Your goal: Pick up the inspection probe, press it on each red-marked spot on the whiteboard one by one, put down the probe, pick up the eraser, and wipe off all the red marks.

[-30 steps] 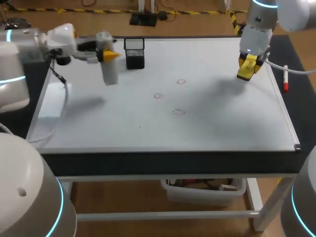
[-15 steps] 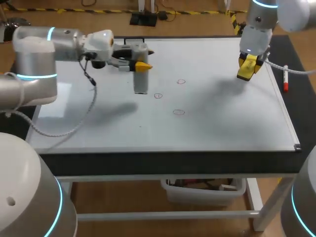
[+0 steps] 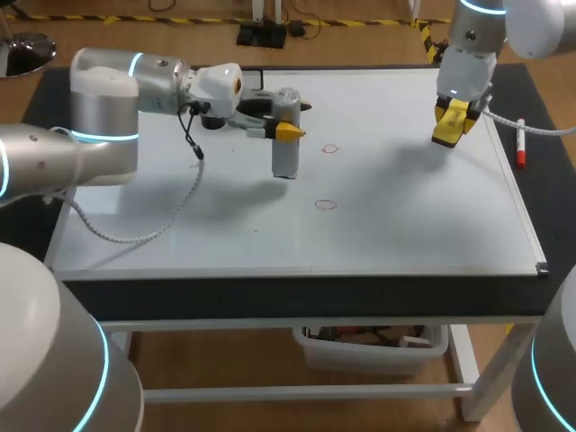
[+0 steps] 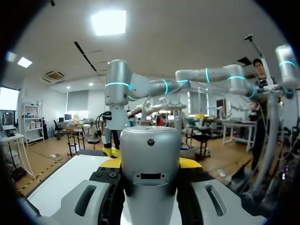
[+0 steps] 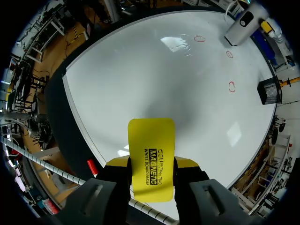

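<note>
Just ten o'clock of centre on the whiteboard (image 3: 405,225), left gripper (image 3: 286,133) clamps the probe (image 3: 284,162) near its top; looks rigid, smooth, hefty; right gripper (image 3: 449,126) pinches the light eraser (image 5: 151,154).

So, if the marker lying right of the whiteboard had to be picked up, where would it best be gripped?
Probably mid-barrel, coming straight down from above. The marker lies flat on the dark mat, its length running parallel to the whiteboard edge, so the grip should close across its thin width, one side on each long flank.
</note>
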Tool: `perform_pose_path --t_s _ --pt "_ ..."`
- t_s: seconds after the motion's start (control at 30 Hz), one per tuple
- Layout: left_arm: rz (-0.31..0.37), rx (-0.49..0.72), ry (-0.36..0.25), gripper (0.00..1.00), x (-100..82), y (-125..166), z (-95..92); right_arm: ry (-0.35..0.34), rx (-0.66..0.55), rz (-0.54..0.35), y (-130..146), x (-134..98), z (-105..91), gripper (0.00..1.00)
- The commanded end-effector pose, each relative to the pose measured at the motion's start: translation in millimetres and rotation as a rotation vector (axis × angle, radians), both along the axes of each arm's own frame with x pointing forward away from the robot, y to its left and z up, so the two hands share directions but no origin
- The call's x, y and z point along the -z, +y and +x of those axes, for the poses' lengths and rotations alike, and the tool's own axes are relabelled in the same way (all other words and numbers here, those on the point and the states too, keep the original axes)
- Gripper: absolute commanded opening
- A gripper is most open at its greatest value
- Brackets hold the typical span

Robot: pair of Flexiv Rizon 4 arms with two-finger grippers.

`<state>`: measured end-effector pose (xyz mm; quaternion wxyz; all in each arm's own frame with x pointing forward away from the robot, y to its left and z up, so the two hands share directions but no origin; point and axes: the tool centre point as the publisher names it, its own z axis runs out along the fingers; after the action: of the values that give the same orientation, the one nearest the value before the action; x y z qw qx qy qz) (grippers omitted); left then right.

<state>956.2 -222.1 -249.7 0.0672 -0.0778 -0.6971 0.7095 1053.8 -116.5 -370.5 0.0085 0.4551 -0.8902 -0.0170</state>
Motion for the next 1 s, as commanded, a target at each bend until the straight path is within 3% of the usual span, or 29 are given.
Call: perform_pose_path --t_s 0.03,0.6,1.0 --pt "-0.019 0.091 0.0 0.0 10.1 -2 9.7 0.001 -0.002 -0.004 -1 -1 0.5 0.0" --pt "-0.04 0.047 0.015 0.0 28.3 3 27.9 0.001 -0.002 -0.004 -1 -1 0.5 0.0" --pt "-0.033 0.048 0.035 0.0 38.9 4 25.3 0.001 -0.002 -0.004 -1 -1 0.5 0.0"
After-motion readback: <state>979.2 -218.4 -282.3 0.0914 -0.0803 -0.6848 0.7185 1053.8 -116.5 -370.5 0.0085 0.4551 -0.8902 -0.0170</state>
